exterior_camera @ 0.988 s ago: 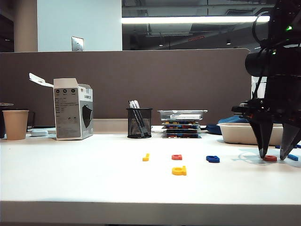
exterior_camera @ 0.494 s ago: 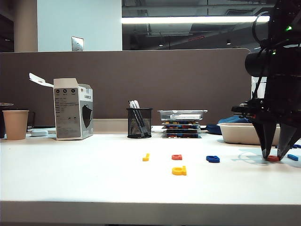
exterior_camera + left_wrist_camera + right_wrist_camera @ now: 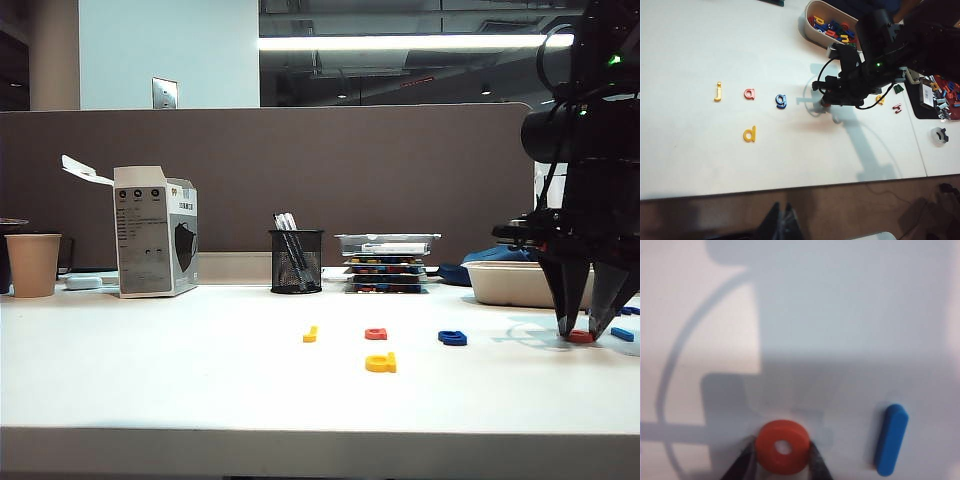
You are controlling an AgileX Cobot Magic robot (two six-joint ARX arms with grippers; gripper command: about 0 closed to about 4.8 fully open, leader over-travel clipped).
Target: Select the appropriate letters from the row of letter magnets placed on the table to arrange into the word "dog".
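The red "o" (image 3: 783, 446) lies flat on the white table (image 3: 200, 380) at the right end of the row of letter magnets. My right gripper (image 3: 782, 460) points down over it (image 3: 579, 330), and both fingers press the ring's sides. The dark blue "g" (image 3: 452, 338) (image 3: 781, 101) lies left of it. The yellow "d" (image 3: 381, 362) (image 3: 749, 134) sits alone, nearer the front edge. My left gripper (image 3: 785, 212) hangs shut beyond the table's front edge, holding nothing.
A yellow "j" (image 3: 311, 334) and a small red "a" (image 3: 376, 333) stay in the row. A blue stick letter (image 3: 891, 439) lies just beside the "o". A white tray (image 3: 500, 285) of letters, pen cup (image 3: 296, 261), stacked cases (image 3: 387, 262), carton (image 3: 155, 232) and paper cup (image 3: 33, 264) line the back.
The right gripper's fingers have drawn in from wide apart until they touch the red "o" on both sides. The arm itself has stayed put, and only the "o" has shifted slightly.
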